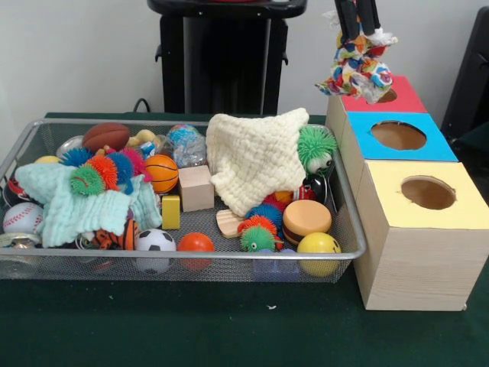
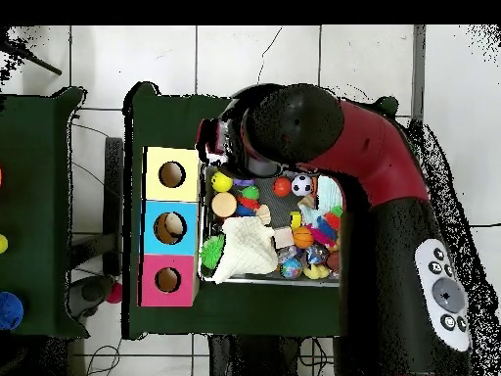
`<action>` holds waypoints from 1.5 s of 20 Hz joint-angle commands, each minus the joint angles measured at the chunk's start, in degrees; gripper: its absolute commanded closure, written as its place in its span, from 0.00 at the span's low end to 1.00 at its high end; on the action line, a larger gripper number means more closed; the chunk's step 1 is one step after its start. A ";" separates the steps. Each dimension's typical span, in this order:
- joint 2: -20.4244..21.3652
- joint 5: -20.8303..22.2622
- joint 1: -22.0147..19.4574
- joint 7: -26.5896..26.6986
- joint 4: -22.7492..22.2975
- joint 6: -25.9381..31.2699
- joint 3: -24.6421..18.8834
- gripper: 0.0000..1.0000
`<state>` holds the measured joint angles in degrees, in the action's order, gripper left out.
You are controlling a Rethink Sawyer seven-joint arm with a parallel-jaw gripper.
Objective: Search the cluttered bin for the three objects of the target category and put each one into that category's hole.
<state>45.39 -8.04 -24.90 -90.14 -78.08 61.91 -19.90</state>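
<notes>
My gripper [image 1: 357,29] comes in at the top right of the front view, shut on a crumpled, multicoloured plastic wrapper. The wrapper hangs high up, and only from the front does it line up with the red-topped box [image 1: 409,99]. Beside that box stand a blue-topped box [image 1: 442,150] and a yellow-topped one [image 1: 390,182], each with a round hole. From overhead the same boxes, yellow [image 2: 155,160], blue [image 2: 154,243] and red [image 2: 152,292], line the bin's left side. There the arm [image 2: 333,137] hides the gripper and the wrapper.
A wire mesh bin [image 1: 191,256] holds a cream knitted cloth [image 1: 252,157], a mint cloth [image 1: 69,202], spiky pom-pom toys, small sports balls, wooden blocks and a toy burger [image 1: 306,222]. A green mat covers the table.
</notes>
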 commanded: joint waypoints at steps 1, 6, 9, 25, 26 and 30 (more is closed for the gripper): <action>-3.79 -0.20 0.38 -7.19 -3.20 -7.75 -0.24 1.00; -4.60 0.46 1.21 -7.96 -3.95 -10.93 0.27 1.00; -5.18 1.19 2.06 -8.67 -4.05 -12.72 1.01 1.00; -6.52 -0.33 5.91 -12.73 -3.10 -13.01 3.47 1.00; -6.52 -0.28 6.03 -12.75 -2.93 -12.75 3.66 1.00; -5.69 -0.93 5.79 -12.05 -4.43 -13.80 3.53 1.00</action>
<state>42.06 -8.07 -18.60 -90.14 -78.08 49.86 -18.97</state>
